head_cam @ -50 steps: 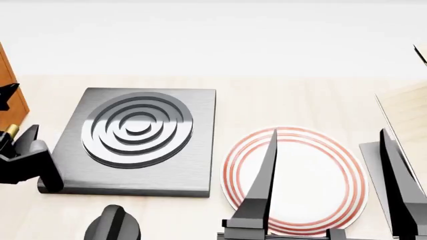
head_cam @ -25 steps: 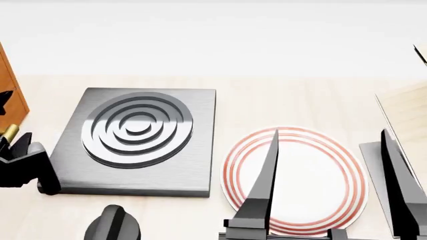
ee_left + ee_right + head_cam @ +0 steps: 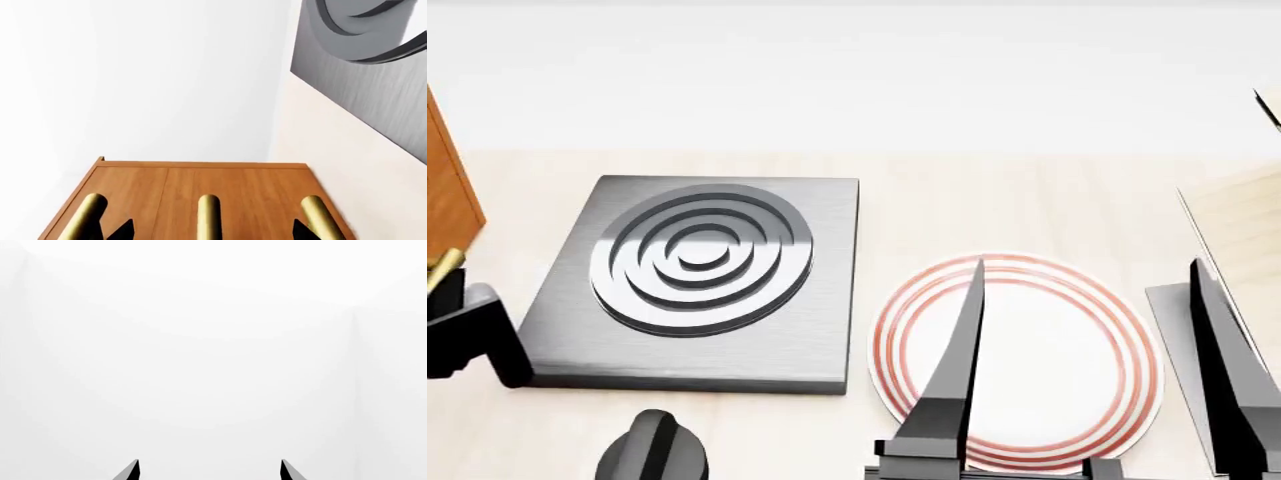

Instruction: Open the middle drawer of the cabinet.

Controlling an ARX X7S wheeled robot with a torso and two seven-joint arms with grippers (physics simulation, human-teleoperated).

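Facing the boxy orange-brown wooden cabinet (image 3: 200, 192), the left gripper (image 3: 209, 231) shows only two dark fingertips (image 3: 121, 230) spread wide, one between the first and second of three brass cylindrical bar handles, the other just short of the third. The middle brass bar handle (image 3: 208, 217), which I take to belong to the middle drawer (image 3: 205, 187), lies in the gap between those tips, its long axis running straight along the camera's line of sight across the cabinet front. No contact is visible; whether the tips have reached the bar's depth cannot be told.

From the head view, the cabinet (image 3: 446, 200) sits beside the dark grey square hotplate with concentric rings (image 3: 701, 280), on the side away from the white round plate with red rings (image 3: 1014, 360), and the left arm is next to it, so this arm is far nearer. The right gripper (image 3: 208, 471) points at blank white, tips apart, holding nothing, well away from the cabinet.

My judgement: closing across the centred bar comes next.
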